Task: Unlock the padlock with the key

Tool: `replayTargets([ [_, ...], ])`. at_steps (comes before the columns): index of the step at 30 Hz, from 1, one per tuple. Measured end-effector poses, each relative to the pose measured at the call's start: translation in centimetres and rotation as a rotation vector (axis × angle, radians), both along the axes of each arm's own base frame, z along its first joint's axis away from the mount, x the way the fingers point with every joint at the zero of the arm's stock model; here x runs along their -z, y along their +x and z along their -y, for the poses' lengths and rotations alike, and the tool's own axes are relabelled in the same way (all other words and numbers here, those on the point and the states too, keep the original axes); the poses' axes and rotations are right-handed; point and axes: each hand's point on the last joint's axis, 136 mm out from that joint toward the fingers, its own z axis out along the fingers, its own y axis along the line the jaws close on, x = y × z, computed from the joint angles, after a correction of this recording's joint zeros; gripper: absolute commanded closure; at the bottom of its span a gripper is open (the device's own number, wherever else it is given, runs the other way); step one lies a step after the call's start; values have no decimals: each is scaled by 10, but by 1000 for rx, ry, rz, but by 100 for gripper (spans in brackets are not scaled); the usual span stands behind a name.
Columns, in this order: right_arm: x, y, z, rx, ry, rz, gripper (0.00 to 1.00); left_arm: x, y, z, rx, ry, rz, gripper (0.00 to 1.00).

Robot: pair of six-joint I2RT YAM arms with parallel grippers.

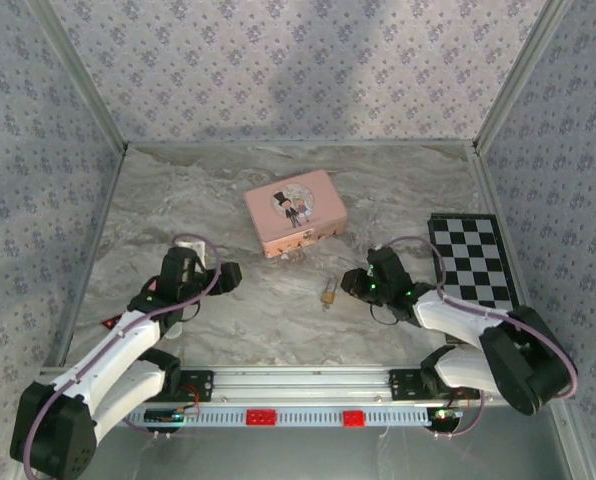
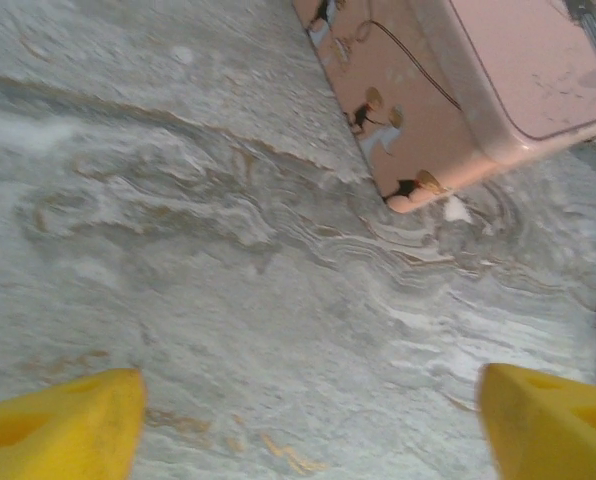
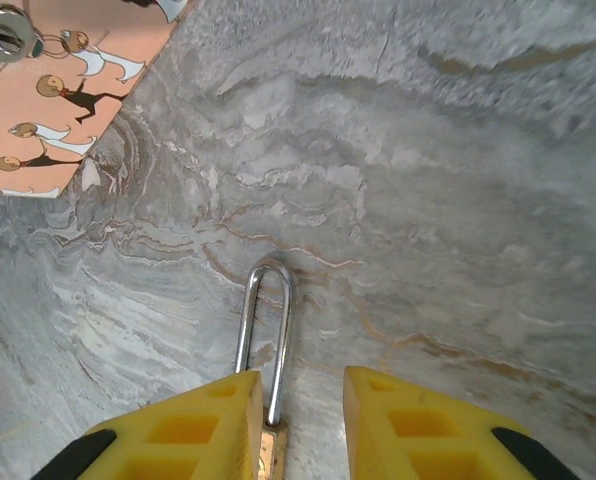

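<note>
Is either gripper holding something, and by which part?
Left gripper: open, holding nothing. Right gripper: the padlock lies on the table beyond its fingertips, shackle pointing away; it is not gripped.

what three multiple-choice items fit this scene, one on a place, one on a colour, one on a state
1. Where does the padlock lie?
A. on the checkerboard
B. on the table, just ahead of the right hand
C. against the back wall

2. What colour is the picture tin?
A. green
B. blue
C. pink

3. How does the left hand stand?
A. fingers wide apart, nothing between them
B. shut on the padlock
C. shut on the tin

Key:
1 B: the right wrist view has its shackle on the marble beyond the yellow fingers.
2 C: lid and sides are pink.
3 A: the left wrist view has bare table between the fingers.
</note>
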Motion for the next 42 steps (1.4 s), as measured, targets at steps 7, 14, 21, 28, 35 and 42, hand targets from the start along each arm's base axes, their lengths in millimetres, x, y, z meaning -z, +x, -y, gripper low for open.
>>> replayTargets([
  [7, -76, 18, 32, 39, -118, 222, 64, -44, 34, -32, -192, 117, 111, 0],
  [14, -146, 33, 101, 222, -337, 488, 49, -57, 50, -60, -297, 276, 173, 0],
  [21, -148, 43, 146, 280, -578, 609, 44, -77, 62, -92, -380, 471, 266, 0],
  [28, -124, 43, 169, 277, -734, 607, 42, -73, 62, -131, -496, 615, 324, 0],
  [35, -107, 39, 179, 299, -752, 647, 43, -13, 43, -153, -498, 700, 294, 0],
  [42, -95, 48, 175, 254, -751, 664, 42, -3, 58, -145, -425, 701, 322, 0],
])
